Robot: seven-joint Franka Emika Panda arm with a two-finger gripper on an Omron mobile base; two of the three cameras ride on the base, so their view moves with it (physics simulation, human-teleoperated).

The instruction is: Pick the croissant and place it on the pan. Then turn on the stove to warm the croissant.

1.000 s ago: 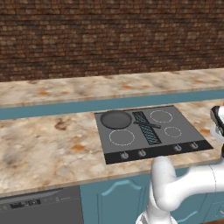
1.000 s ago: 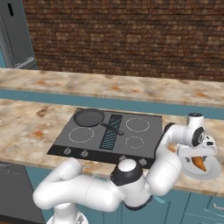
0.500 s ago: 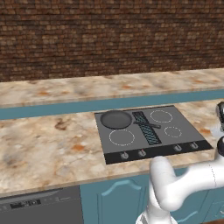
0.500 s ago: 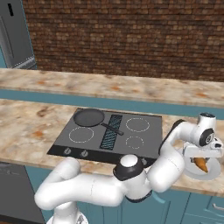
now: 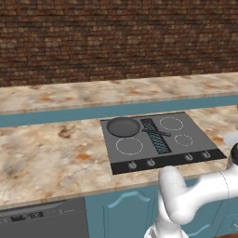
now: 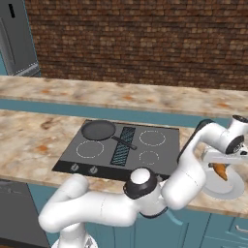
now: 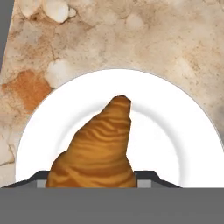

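Since a second ago the wrist has swung outward and risen a little over the white plate [image 6: 227,190] at the counter's right end, and the fingers have narrowed onto the pastry. On the left, the pan [image 6: 98,130] sits empty on the rear left burner of the stove [image 6: 145,154], its handle angled across the ribbed centre strip, presumably so the pastry can be set straight into the pan. The knobs [image 6: 74,167] line the stove's front edge, within reach for the later heating step. To the right, the gripper [image 6: 220,164] points down at the plate, jaws on either side of the croissant [image 7: 99,147], apparently closed on its wide end. The tapered tip points away from the hand. Whether the croissant has cleared the plate cannot be told.
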